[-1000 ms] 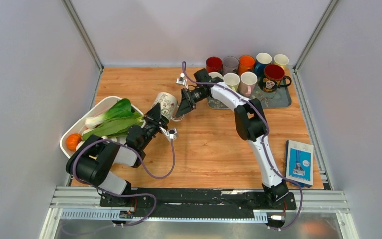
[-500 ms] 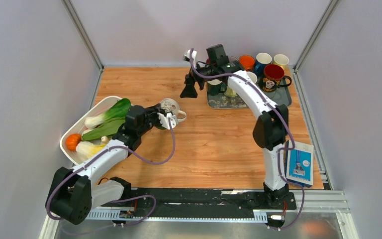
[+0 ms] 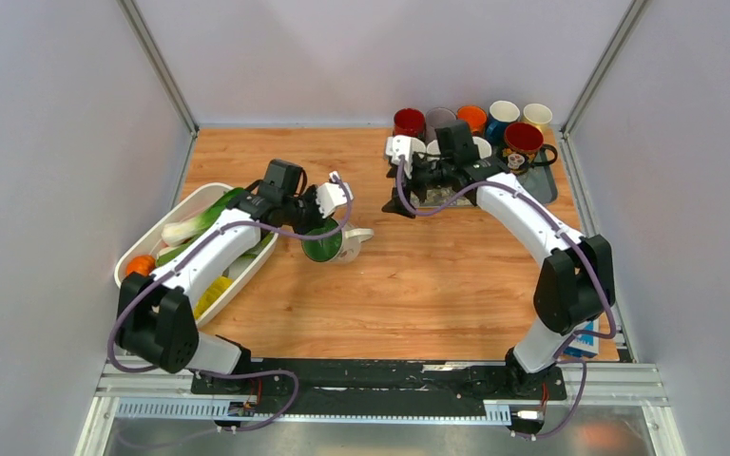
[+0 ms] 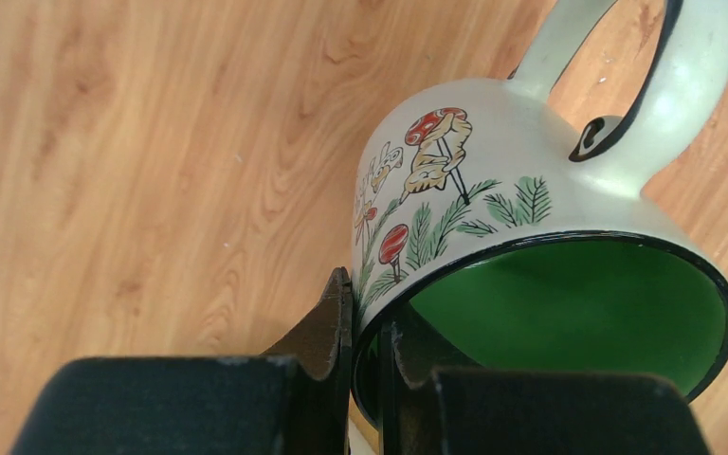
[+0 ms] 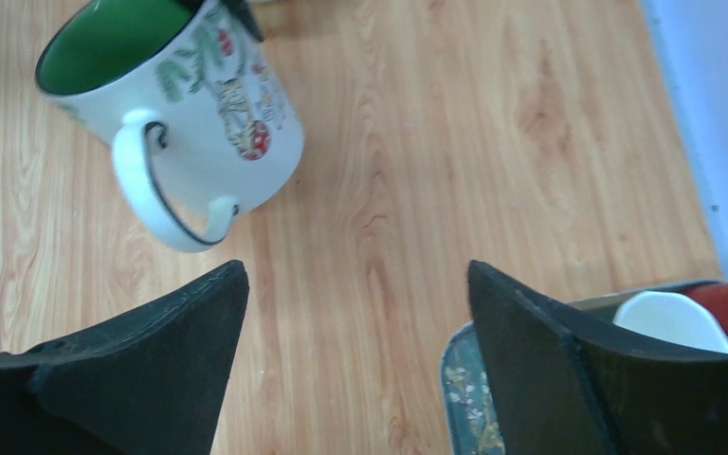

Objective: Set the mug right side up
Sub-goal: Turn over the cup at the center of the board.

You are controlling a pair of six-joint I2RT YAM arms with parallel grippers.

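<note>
- wooden worktop under everything.
- white dish at nine o'clock, holding leafy greens and an orange vegetable.
- grey tray at one o'clock, crowded with upright cups in red, orange and white.
- blue box at four o'clock, partly hidden.

My bench, evenly lit: a pale wooden tabletop boxed in by plain grey walls on three sides, aluminium posts at the far corners, a metal rail along my near edge.
</note>
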